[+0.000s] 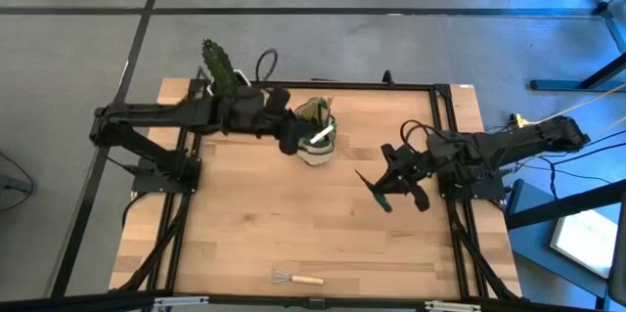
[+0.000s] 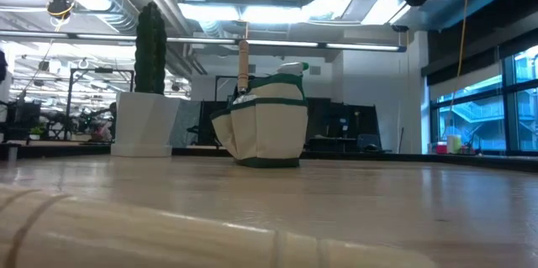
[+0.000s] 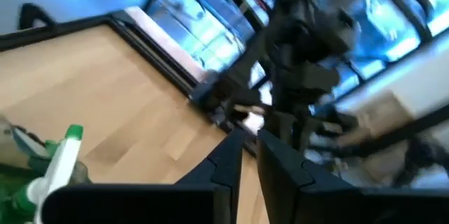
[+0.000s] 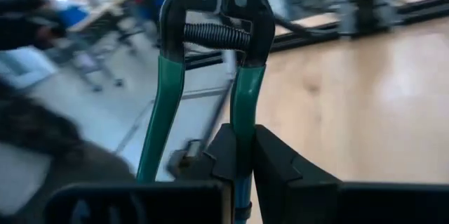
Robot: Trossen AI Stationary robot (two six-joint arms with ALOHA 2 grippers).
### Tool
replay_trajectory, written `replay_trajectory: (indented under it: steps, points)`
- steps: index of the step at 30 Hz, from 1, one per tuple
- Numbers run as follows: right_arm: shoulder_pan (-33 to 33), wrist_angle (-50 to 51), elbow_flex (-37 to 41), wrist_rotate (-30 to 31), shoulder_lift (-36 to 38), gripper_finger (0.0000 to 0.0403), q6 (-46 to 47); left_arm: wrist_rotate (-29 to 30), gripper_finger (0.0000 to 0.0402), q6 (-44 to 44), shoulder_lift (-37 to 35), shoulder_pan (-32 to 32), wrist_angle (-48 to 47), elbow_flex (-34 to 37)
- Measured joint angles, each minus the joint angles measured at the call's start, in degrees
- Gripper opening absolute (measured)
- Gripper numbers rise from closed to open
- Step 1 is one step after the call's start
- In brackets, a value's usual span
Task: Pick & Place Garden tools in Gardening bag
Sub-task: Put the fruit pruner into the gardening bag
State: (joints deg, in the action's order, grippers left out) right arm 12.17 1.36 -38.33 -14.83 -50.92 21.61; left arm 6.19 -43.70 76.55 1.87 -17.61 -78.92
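left tool (image 3: 250, 155) closed, above table (image 3: 105, 90)

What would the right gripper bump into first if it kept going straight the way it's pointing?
Probably nothing soon. The right gripper, shut on the pruning shears, points across bare table; the gardening bag sits off that line, though depth is unclear.

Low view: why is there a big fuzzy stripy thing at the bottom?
In the low view the rake's handle lies too near the lens, so it blurs, while the gardening bag stays sharp; in the high view the little rake looks crisp.
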Motion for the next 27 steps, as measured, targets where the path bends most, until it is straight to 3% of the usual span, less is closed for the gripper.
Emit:
replay_trajectory:
  steps: [3, 7, 13, 18, 20, 27]
  points:
    - [-4.77, -3.05, 1.66, -8.06, -0.02, 0.0025, -0.92, -8.96, 0.0037, 4.13, 0.02, 3.82, -4.07, -4.0]
    - [-11.7, -18.02, 6.52, -17.73, -0.13, 0.0025, 2.06, -16.37, 0.0036, 9.01, 0.32, 7.24, -5.19, -5.42]
    - [-22.27, -44.87, 14.65, -24.51, -2.1, 0.0025, 14.66, -17.95, 0.0036, 8.11, 1.44, 11.06, -6.07, -5.46]
    - [-27.0, -53.71, 16.18, -24.11, -5.27, 0.0025, 20.53, -18.01, 0.0036, -3.48, 6.07, 12.99, -5.29, -5.37]
    - [-28.06, -53.0, 16.18, -21.21, -6.6, 0.0025, 21.11, -15.42, 0.0033, -3.88, 8.24, 12.51, -2.72, -5.37]
    - [-30.94, -45.2, 16.18, -12.3, -12.18, 0.0025, 17.87, 4.0, 0.0004, -2.52, 12.94, 6.42, -1.29, -5.36]
